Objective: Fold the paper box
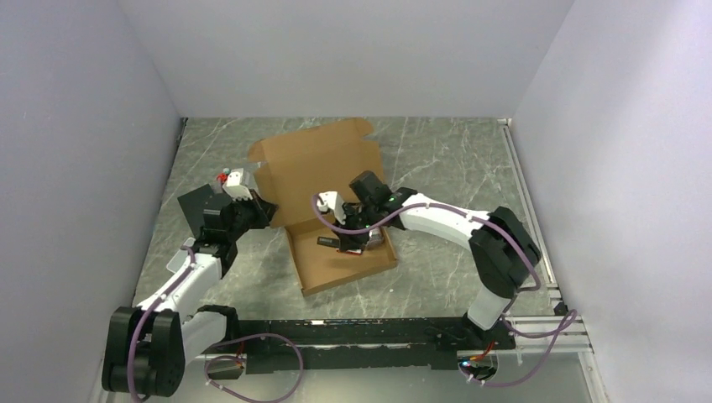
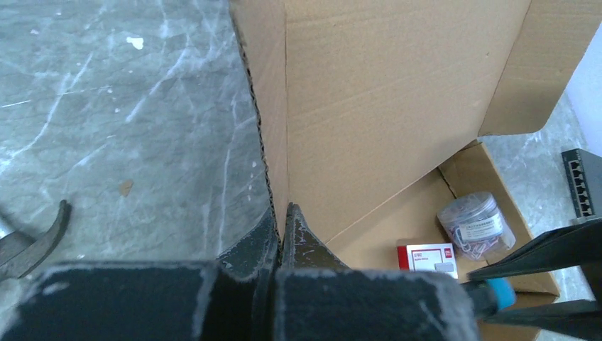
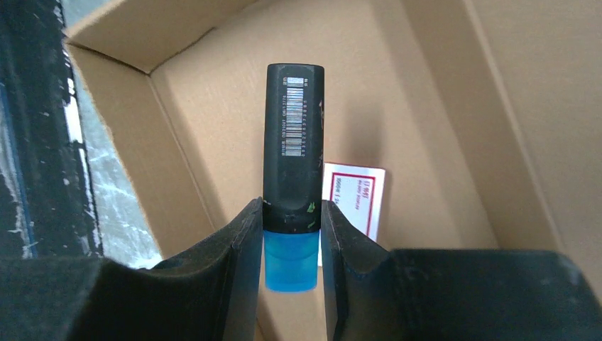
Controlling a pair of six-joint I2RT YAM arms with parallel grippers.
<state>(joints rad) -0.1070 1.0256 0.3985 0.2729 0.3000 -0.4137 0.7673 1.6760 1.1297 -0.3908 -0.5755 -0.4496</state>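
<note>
At the far left, a black pad [image 1: 195, 211] is seen lying on the grey marbled table [image 1: 437, 159], partly covered by the left arm. Just to its right, the left end effector [image 2: 284, 217] is clamped fully shut on the paper box [image 1: 319, 168], the corrugated edge of an upright left-hand panel being pinched between its two fingers. The paper box is placed at the middle of the table, between the two arms. Its shallow tray is turned toward the arm bases, its large lid panel is raised at the far side, and its side walls are stood up. Inside the tray, a small red-and-white packet [image 2: 426, 256] is laid flat on the floor. A clear round jar of paper clips [image 2: 474, 222] is set just beside it, nearer the right wall. Over the tray, the right end effector [image 3: 291, 213] is held partly closed around a black marker [image 3: 294, 142]. The marker is gripped near its blue end, and its barcoded barrel is pointed out past the fingertips, above the packet.
</note>
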